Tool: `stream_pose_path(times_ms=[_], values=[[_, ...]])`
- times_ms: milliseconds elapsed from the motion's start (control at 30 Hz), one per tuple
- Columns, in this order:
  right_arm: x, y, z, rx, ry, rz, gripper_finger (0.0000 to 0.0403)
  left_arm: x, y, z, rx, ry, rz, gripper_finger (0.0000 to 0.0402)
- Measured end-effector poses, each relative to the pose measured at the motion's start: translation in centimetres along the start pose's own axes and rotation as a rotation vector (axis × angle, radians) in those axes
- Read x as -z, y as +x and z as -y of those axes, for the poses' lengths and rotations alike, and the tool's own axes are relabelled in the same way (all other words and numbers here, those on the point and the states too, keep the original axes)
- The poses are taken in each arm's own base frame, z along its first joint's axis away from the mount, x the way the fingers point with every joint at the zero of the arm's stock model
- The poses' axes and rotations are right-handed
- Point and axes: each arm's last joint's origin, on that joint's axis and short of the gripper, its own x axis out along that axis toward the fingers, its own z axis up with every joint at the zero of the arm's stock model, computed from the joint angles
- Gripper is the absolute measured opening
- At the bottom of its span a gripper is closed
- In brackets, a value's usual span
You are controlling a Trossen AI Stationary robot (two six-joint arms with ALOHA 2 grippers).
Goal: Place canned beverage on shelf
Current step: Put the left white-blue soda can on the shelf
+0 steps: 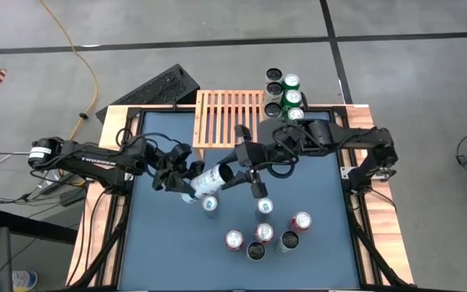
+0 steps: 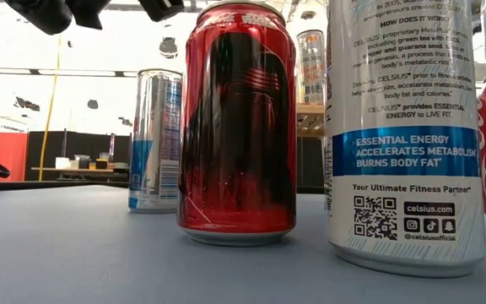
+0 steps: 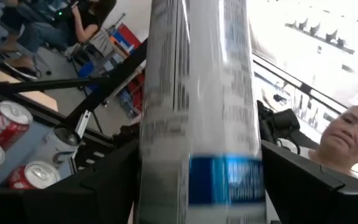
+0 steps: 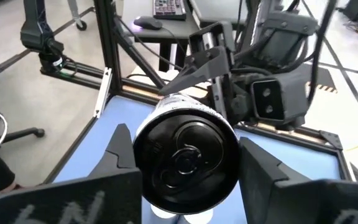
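- Can (image 1: 214, 176): a slim white metal cylinder with fine print and a blue band, held on its side above the desk (image 1: 160, 243), just in front of the shelf (image 1: 228, 118) and clear of it.
- Left jaws: the two dark fingers (image 3: 107, 186) stand wide, close on each side of the can's smooth wall (image 3: 197, 112). I cannot tell whether they press it.
- Right jaws: closed on the can near its round dark lid with pull tab (image 4: 185, 158), one angular finger (image 4: 120, 152) on each side.
- Shelf: light wood with parallel slats, at the desk's far edge, cans standing on its right end.
- Desk: matt blue-grey top in a wood rim.
- Standing on it, nearer the front, are a glossy red can (image 2: 237, 127), a tall white printed one (image 2: 405, 127) and a silver-blue one (image 2: 154, 139).
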Motion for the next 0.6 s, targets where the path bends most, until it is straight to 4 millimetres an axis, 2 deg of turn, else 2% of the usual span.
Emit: stream_pose_path(times_ms=[267, 600], values=[[-1.1, -1.8, 0.7, 0.022, 0.006, 0.021, 0.0139, -0.5, 0.0, 0.6, 0.035, 0.029, 0.089, 0.0292], [-2.4, -3.8, 2.0, 0.068, 0.015, 0.078, 0.0139, -0.3, -0.1, 0.9, 0.093, 0.020, 0.002, 0.0293]])
